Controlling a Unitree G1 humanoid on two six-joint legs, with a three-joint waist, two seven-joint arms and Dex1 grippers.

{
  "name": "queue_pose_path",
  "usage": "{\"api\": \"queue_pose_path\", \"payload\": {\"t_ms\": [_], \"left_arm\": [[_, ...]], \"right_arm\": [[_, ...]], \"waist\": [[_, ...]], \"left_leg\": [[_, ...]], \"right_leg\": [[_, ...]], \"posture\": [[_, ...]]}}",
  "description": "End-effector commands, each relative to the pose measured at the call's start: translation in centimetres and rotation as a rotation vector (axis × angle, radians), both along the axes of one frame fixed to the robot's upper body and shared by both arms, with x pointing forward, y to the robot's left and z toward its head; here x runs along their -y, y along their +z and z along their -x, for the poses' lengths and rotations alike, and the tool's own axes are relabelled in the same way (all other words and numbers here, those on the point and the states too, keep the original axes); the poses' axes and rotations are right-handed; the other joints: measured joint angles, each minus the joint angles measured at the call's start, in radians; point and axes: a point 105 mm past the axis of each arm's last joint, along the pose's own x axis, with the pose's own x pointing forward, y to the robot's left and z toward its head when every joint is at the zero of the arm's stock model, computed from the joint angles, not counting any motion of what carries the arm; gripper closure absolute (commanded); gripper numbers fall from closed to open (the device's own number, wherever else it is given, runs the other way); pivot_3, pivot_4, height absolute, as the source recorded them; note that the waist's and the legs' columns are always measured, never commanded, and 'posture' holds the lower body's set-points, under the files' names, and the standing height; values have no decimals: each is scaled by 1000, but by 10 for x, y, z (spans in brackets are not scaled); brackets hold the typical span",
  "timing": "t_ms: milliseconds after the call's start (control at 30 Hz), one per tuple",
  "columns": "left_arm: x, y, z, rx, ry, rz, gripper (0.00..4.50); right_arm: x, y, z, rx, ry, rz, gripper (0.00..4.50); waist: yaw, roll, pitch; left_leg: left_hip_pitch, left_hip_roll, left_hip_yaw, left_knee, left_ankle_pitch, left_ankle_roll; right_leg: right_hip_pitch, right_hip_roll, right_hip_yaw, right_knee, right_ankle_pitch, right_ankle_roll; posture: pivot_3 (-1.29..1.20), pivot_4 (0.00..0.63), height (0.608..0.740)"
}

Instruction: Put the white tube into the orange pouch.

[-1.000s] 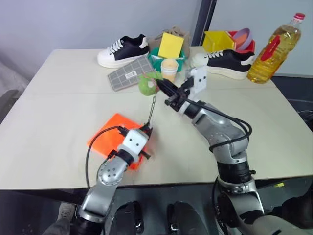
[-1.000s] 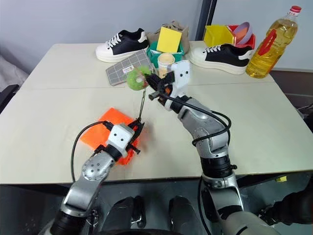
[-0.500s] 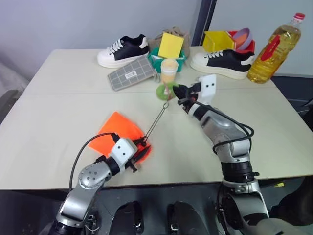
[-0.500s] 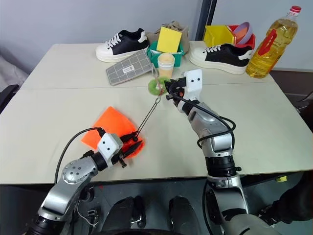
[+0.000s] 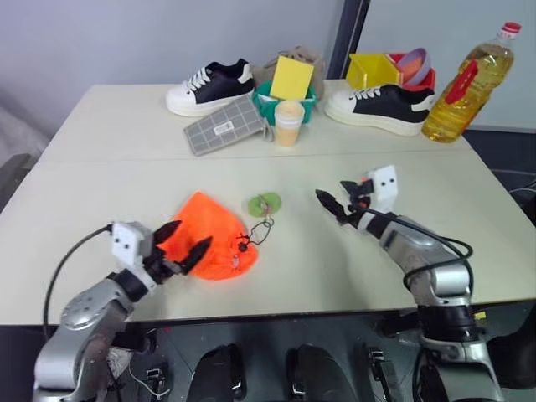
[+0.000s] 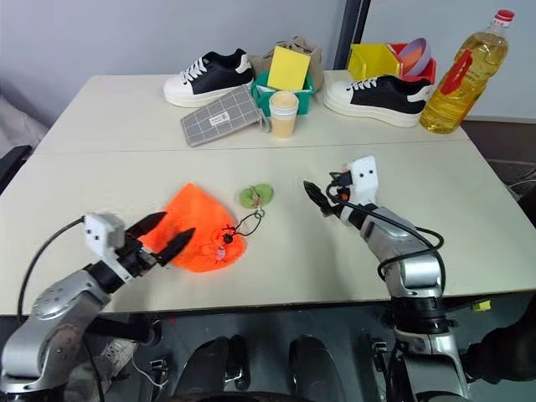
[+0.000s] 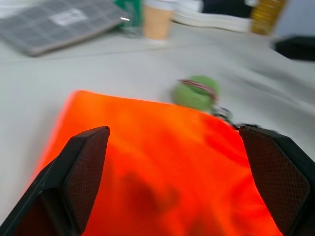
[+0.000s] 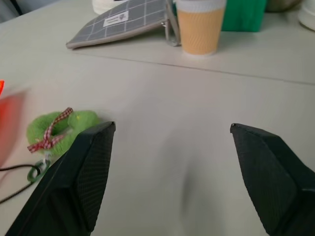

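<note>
The orange pouch (image 5: 209,236) lies bunched on the table's near half, its black cord (image 5: 258,233) curling to the round green tag (image 5: 265,203), which rests flat on the table. My left gripper (image 5: 189,236) hovers open just left of the pouch, nothing between its fingers; in the left wrist view the pouch (image 7: 147,162) lies ahead of the spread fingers (image 7: 83,172). My right gripper (image 5: 333,196) stands open to the right of the tag, apart from it; in the right wrist view the green tag (image 8: 59,128) sits beside one of its fingers (image 8: 93,167). The white tube is hidden.
At the table's far side stand a grey checked case (image 5: 224,126), a paper cup (image 5: 289,122), a green basket (image 5: 288,94), two black-and-white sneakers (image 5: 209,85) (image 5: 383,107), a yellow bin (image 5: 373,69) and an oil bottle (image 5: 466,82).
Both grippers opened. The right one let go of the green tag, which dropped to the table, and drew right and down. The left one released the pouch and pulled away to the left.
</note>
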Motion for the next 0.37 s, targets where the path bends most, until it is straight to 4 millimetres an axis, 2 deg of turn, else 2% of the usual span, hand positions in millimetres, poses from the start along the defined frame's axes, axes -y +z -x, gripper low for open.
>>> {"api": "queue_pose_path", "payload": {"t_ms": [33,167,367], "left_arm": [[-42,-1,2,2,186,-11,7],[-56,-5,2,-7,247,-7,7],[-58,-12,-3,-23,255,-17,7]], "right_arm": [[8,13,14,74,68,5,630],[11,8,20,60,126,6,630],[7,4,22,69,188,54,630]], "waist": [[1,0,0],[1,0,0],[3,-1,0]], "left_leg": [[0,0,0,0,0,0],[0,0,0,0,0,0],[0,0,0,1,0,0]], "right_leg": [[0,0,0,0,0,0],[0,0,0,-1,0,0],[0,-1,0,-1,0,-1]], "posture": [[0,150,740],[0,150,740],[0,150,740]]}}
